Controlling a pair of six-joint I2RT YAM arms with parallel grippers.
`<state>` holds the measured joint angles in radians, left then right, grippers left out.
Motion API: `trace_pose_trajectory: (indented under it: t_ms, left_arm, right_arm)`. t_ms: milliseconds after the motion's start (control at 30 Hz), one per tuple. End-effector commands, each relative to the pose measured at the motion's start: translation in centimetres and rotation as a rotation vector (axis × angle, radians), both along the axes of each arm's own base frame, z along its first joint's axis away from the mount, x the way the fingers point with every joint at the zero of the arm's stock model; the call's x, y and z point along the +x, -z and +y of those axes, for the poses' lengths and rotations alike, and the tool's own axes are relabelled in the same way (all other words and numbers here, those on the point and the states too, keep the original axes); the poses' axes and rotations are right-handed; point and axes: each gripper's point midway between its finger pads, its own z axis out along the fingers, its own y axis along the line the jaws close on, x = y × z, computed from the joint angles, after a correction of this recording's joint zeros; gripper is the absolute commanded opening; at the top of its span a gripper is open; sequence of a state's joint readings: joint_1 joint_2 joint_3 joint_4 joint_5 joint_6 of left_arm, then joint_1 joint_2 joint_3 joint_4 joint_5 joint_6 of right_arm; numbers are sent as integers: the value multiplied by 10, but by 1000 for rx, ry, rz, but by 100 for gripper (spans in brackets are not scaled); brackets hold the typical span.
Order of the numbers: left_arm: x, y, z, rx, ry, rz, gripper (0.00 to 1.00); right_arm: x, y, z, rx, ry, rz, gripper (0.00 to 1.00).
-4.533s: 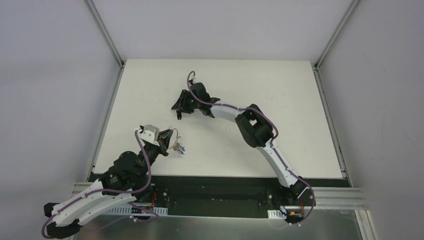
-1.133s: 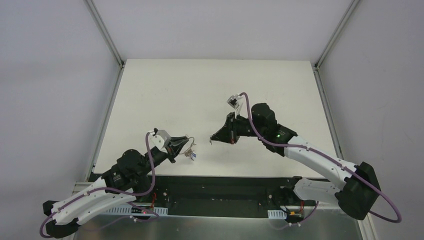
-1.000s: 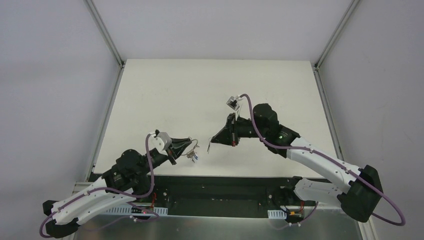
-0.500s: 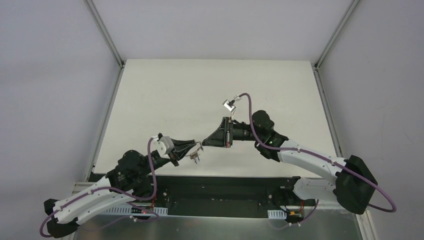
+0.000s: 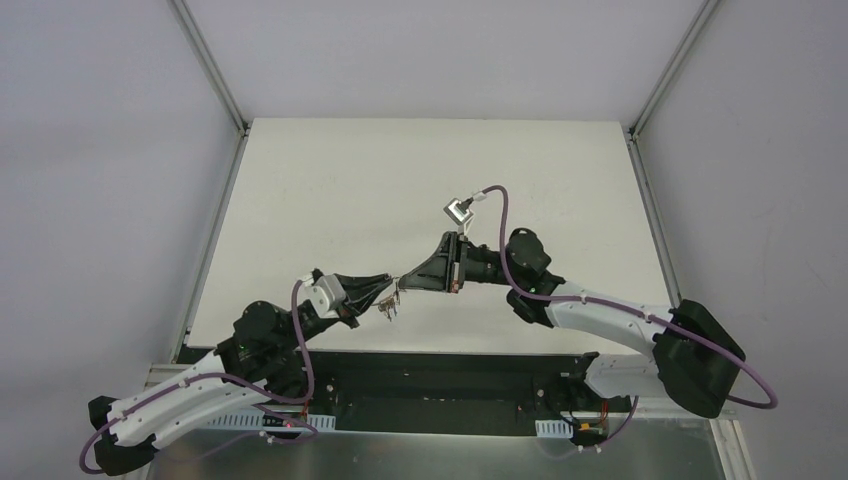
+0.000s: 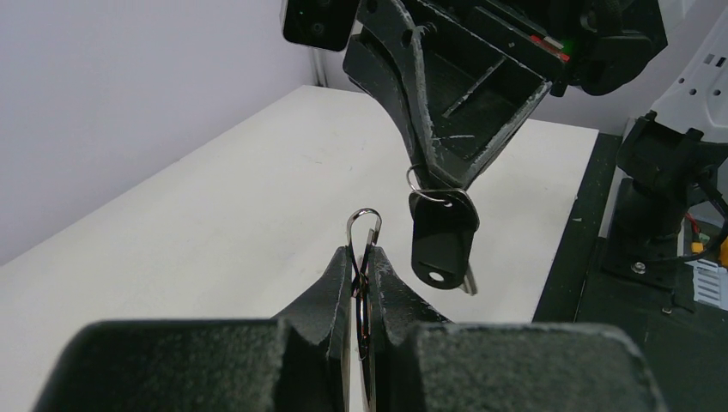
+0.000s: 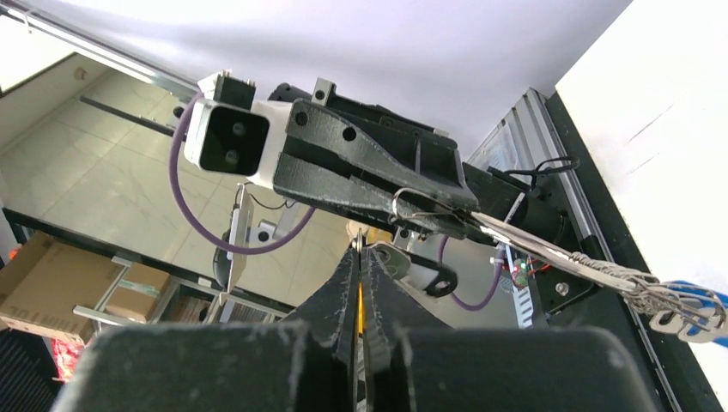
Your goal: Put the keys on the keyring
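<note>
white table (image 5: 300,200), matte, bare across its far half. a black strip (image 5: 440,365) and metal rails run along the near edge. plain grey walls (image 5: 100,150) stand on 3 sides, with aluminium posts (image 5: 210,65) at the far corners.

left gripper (image 6: 362,256): jaws closed tight on the keyring (image 6: 365,211), held edge-on, its top loop standing clear above the fingertips. a bunch of keys (image 7: 665,300), 1 with a blue head (image 7: 700,296), hangs from the ring's lower end, above the table's near edge.

right gripper (image 7: 359,251): jaws pinched together on 1 key (image 6: 441,236) – dark-looking, hanging tip-down with a small ring at its head. this key is just beside the keyring loop, apart from it.

the 2 grippers meet tip to tip over the near middle of the table. beyond the edge, the right wrist view shows a tiled floor (image 7: 103,172) and cardboard boxes (image 7: 51,283).
</note>
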<state>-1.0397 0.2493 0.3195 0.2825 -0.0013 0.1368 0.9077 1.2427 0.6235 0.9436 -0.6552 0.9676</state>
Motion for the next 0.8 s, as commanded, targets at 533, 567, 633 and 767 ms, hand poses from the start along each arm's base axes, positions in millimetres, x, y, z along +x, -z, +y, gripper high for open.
trace_pose_trajectory:
  t_ms: [533, 567, 633, 767]
  left_arm:
    - [-7, -28, 10, -97, 4, -81, 0]
    - [-7, -29, 11, -100, 2, -84, 0]
    - [-8, -28, 11, -97, 6, -86, 0]
    - [-10, -27, 9, -88, 21, -91, 0]
  right_arm:
    - [-2, -14, 14, 82, -15, 39, 0]
    - [-1, -13, 15, 79, -10, 44, 0]
    - [0, -13, 15, 79, -5, 49, 0]
    - [3, -14, 16, 83, 4, 57, 0]
